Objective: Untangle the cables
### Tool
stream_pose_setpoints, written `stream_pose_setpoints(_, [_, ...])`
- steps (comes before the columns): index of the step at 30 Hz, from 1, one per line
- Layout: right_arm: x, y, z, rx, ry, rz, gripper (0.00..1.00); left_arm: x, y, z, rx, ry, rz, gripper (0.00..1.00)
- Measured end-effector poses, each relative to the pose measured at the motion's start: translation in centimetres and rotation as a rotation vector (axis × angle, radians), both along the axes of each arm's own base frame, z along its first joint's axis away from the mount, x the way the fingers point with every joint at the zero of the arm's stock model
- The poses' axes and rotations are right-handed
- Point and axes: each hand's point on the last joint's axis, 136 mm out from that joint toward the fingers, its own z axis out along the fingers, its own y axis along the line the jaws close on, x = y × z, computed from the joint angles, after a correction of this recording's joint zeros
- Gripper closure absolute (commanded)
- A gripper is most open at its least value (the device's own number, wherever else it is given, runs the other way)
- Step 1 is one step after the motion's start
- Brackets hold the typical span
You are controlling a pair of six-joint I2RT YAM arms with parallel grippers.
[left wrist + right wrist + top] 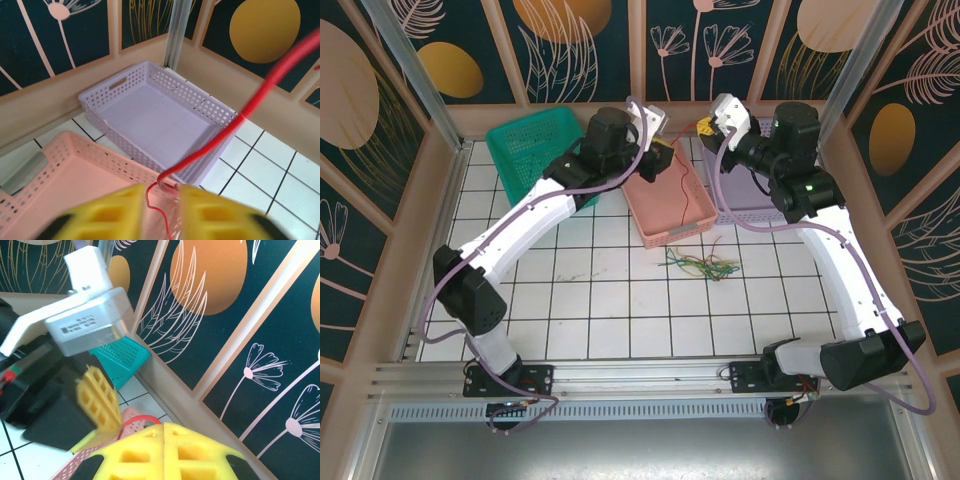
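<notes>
Lilac basket (186, 93), pink basket (99, 155): holey plastic, matt. Red cable (240, 117): smooth, shiny. Floor tiles (610, 300): white, smooth, bit scuffed.

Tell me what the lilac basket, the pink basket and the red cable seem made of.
Lilac basket: moulded plastic, matte; even colour, regular holes, cut-out handle. Pink basket: probably the same matte plastic; similar perforated walls. Red cable: thin wire in smooth, plastic-looking insulation; it bends in soft curves. Its core is hidden.
</notes>
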Motion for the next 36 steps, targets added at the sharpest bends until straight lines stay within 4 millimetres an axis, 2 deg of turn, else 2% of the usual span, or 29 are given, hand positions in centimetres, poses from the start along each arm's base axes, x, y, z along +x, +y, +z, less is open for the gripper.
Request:
stream_pose_setpoints(2, [-0.1,0.1,-0.3,-0.003,0.013,0.009,1.00,-1.2,1.1,0.1,0.002,-0.053,-0.008,0.19])
stream_pose_setpoints(5, [-0.3,0.3,-0.5,-0.005,0.028,0.022,1.00,-3.2,2.6,0.6,0.009,-0.149,-0.032,0.16])
stream_pose_setpoints(7, [-0.4,0.4,-0.6,-0.004,0.030,0.030,1.00,-3.9,2.9,1.5,0.007,-0.209,-0.051,0.16])
stream_pose_setpoints(9, [-0.5,0.5,-0.6,-0.002,0.031,0.042,1.00,-4.1,2.6,2.6,-0.006,-0.265,-0.080,0.16])
stream_pose_setpoints(11, [-0.8,0.8,-0.5,0.000,0.032,0.057,1.00,-4.2,2.2,2.8,-0.010,-0.292,-0.107,0.16])
stream_pose_setpoints(18, [-1.8,1.8,-0.6,0.008,0.048,0.118,1.00,-3.2,0.9,1.5,0.017,-0.307,-0.141,0.19])
stream_pose_setpoints(21, [-2.1,2.0,-0.6,0.020,0.061,0.132,1.00,-2.7,0.4,1.0,0.021,-0.299,-0.145,0.27])
stream_pose_setpoints(23, [-2.2,2.2,-0.5,0.024,0.065,0.141,1.00,-2.6,0.2,0.8,0.019,-0.292,-0.148,0.38])
stream_pose_setpoints(25, [-2.2,2.2,-0.5,0.026,0.067,0.142,1.00,-2.5,0.0,0.8,0.010,-0.287,-0.153,0.57])
stream_pose_setpoints(28, [-2.2,2.2,-0.5,0.026,0.066,0.141,1.00,-2.5,-0.3,1.1,-0.002,-0.284,-0.165,0.99])
stream_pose_setpoints(36, [-1.4,1.7,-0.6,-0.027,-0.021,0.096,1.00,-2.5,-0.4,1.8,-0.012,-0.253,-0.158,1.00])
